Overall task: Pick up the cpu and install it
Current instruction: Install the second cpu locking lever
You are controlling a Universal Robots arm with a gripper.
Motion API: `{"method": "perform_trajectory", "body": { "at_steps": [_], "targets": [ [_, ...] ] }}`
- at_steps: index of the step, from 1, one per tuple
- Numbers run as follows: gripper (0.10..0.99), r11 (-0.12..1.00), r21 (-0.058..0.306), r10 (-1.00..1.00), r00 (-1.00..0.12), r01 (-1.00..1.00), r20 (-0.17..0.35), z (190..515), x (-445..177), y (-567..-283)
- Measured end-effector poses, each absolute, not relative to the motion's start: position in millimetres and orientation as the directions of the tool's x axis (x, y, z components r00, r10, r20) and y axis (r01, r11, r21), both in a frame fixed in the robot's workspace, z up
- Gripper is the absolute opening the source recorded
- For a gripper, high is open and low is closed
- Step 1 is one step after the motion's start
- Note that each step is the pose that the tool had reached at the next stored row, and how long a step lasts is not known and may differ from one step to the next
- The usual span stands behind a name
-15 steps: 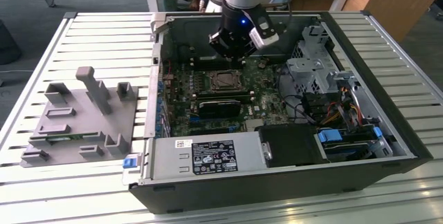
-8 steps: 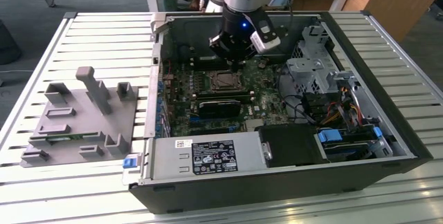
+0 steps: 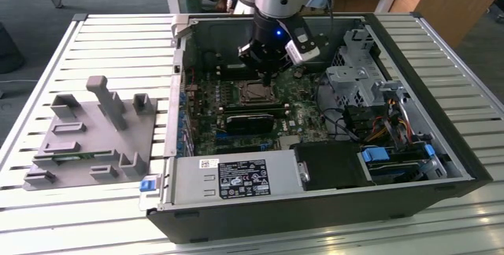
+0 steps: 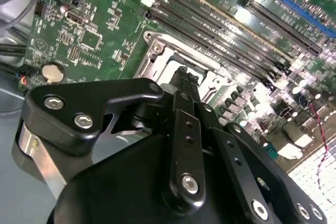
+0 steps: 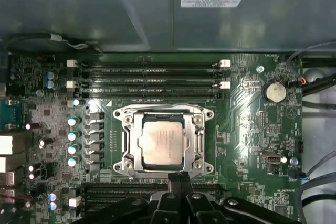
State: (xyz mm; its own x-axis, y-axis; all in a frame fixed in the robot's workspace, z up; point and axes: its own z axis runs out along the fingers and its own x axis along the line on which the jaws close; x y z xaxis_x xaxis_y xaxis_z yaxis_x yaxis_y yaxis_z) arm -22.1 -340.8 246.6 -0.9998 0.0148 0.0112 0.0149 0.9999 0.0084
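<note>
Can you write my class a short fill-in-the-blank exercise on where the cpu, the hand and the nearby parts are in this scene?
1. The cpu lies in the metal-framed ____ on the motherboard.
2. The hand hangs just above the ____.
3. In the first wrist view, a round silver ____ sits on the board beside the socket.
4. In the exterior view, the grey parts tray lies on that view's ____ of the case.

Missing words: socket; cpu; battery; left

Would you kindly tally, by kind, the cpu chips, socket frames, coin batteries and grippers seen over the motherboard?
cpu, lying in the socket: 1
socket frame: 1
coin battery: 1
gripper: 1
Total: 4
</note>
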Motion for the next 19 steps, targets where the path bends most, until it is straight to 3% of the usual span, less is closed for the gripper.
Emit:
{"method": "perform_trajectory", "body": {
  "at_steps": [19],
  "targets": [
    [0.106,1.000,0.008,0.015,-1.000,0.015,0.025,238,-37,-359]
  ]
}}
